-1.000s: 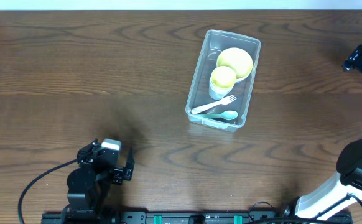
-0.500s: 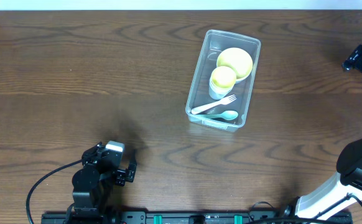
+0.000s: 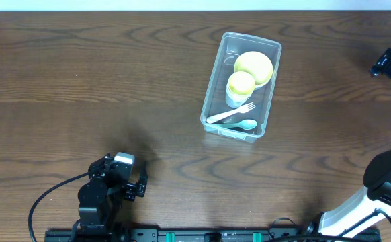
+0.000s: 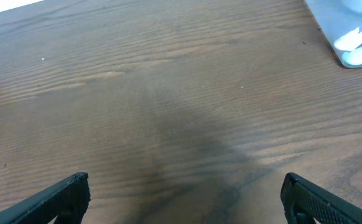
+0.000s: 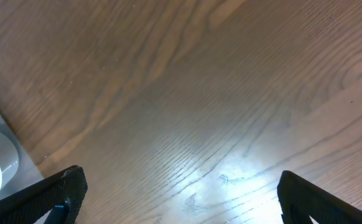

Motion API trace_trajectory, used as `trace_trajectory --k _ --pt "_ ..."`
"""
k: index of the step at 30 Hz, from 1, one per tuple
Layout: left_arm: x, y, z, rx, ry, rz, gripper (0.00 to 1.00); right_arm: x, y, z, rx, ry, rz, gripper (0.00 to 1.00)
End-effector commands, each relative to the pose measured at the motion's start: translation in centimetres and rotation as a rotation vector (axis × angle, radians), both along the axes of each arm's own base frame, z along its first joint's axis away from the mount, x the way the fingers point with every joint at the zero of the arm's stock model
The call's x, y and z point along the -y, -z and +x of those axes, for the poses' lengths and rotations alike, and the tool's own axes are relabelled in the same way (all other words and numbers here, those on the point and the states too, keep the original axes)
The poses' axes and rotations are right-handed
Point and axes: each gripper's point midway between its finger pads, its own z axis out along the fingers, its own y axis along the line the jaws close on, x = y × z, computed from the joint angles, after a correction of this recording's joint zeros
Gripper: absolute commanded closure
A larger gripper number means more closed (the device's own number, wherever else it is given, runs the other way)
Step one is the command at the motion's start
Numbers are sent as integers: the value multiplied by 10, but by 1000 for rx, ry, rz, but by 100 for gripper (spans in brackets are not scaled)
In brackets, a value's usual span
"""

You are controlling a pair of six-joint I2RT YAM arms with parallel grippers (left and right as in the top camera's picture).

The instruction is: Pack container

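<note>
Left arm has lowered slightly over the last second; container unchanged. Left tool: fingers wide apart, over the tabletop. Right tool: also apart, at far right edge. Container sits right of center, well apart from both tools, holding yellow bowl, cup, white fork, blue spoon.

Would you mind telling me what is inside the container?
The container holds a yellow bowl, a cup, a white fork and a blue spoon. Whatever lies under the bowl is hidden.
</note>
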Motion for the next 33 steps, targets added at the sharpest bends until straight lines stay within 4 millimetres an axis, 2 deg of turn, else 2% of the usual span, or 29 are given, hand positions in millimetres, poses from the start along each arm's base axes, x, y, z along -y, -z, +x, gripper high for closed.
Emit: trace_trajectory --k 1,10,13,16,20,22,27,30,33 --pt "0 3 0 -5 -10 -16 2 1 2 0 -4 9 3 1" --pt "0 3 0 -5 -10 -16 2 1 2 0 -5 11 4 1" --pt "0 3 0 -5 -10 -16 2 -11 -9 2 20 -18 -9 1" --pt "0 3 0 -5 -10 -16 2 -37 -34 6 80 -82 -34 1" --pt "-1 3 0 -5 -11 -16 2 -90 -72 8 179 -212 -63 1" --pt "-1 3 0 -5 -11 -16 2 -121 -90 6 230 -288 -71 1" --pt "0 3 0 -5 -10 -16 2 -179 -127 -10 324 -495 -128 1" --pt "0 3 0 -5 -10 -16 2 -202 -149 -22 385 -623 -203 1" --pt "0 3 0 -5 -10 -16 2 -212 -159 -32 414 -712 -235 1"
